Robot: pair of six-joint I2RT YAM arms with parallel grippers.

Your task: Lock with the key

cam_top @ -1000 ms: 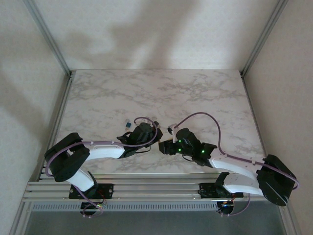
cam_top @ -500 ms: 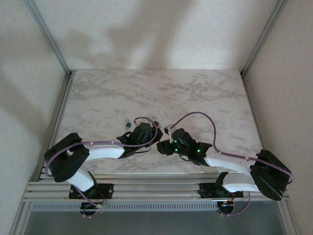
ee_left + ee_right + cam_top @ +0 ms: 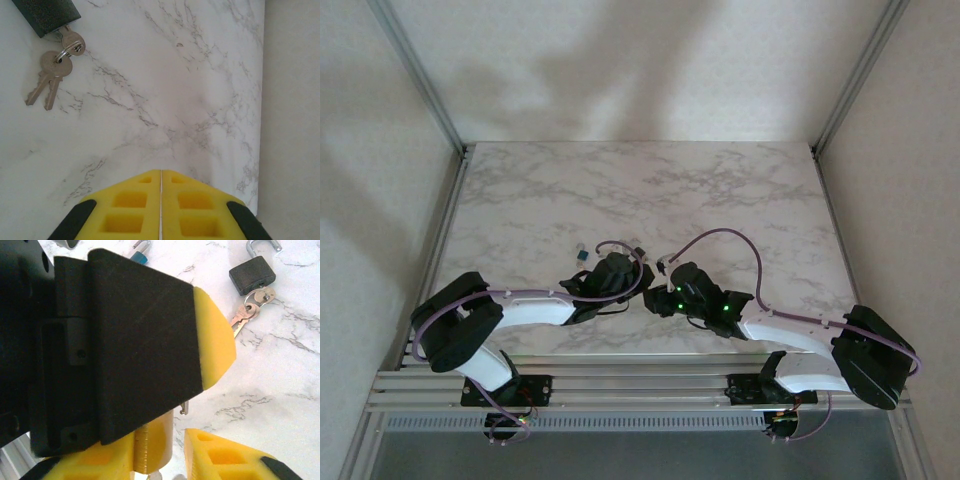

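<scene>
A brass padlock (image 3: 152,447) stands between my right gripper's (image 3: 162,442) yellow fingers. It rests against the left finger, with a gap to the right finger (image 3: 225,457), so the gripper is open. A steel shackle tip (image 3: 184,409) pokes out just above it. My left gripper (image 3: 215,345) hangs directly over the brass padlock and hides its top. The left gripper's fingers (image 3: 161,172) are shut on the brass padlock's shackle. A black padlock (image 3: 252,274) lies on the marble with a ring of keys (image 3: 52,75) at its base. The two grippers (image 3: 620,277) (image 3: 658,300) nearly touch.
A small blue padlock (image 3: 140,255) (image 3: 581,255) lies beyond the left gripper. The marble table (image 3: 720,190) ends at side rails (image 3: 445,215) left and right. Both arms' cables loop above the wrists.
The right arm has shifted slightly left, its gripper still beside the left gripper. The left arm has stayed in place.
</scene>
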